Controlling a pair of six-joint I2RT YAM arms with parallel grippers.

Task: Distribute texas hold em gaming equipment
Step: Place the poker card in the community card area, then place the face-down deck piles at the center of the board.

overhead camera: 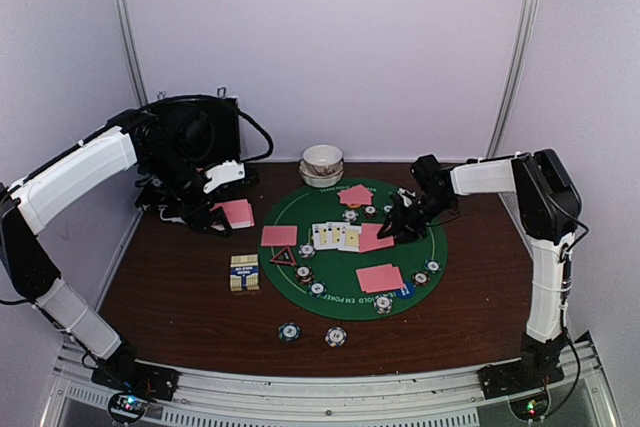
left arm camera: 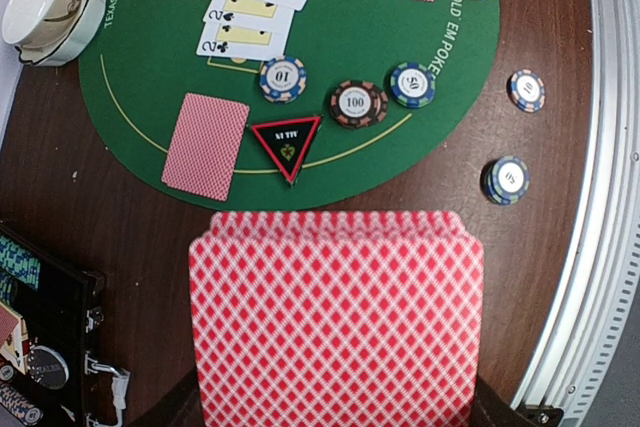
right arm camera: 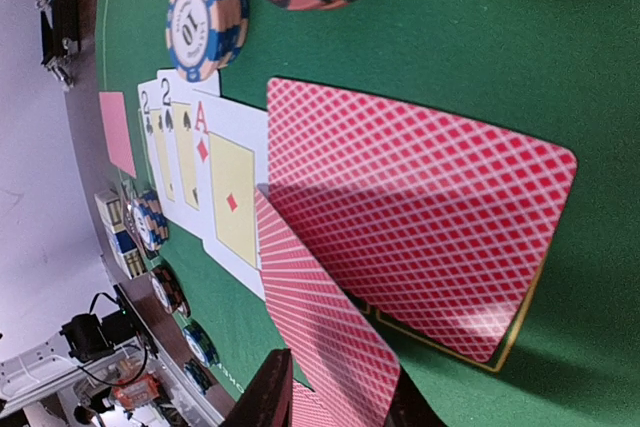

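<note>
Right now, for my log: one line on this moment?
left end effector: grips card deck | right end effector: tilted card between jaws, over mat

This is a robot test booth in a lab. Plain white panel walls [overhead camera: 330, 47] with metal uprights [overhead camera: 518, 47] enclose a brown table [overhead camera: 180, 297]. An aluminium rail [overhead camera: 330, 392] along the near edge carries two white robot arms [overhead camera: 70, 182] and loose wiring.

Top view high, facing down; wrist views close; all share green mat [overhead camera: 345, 272].
</note>
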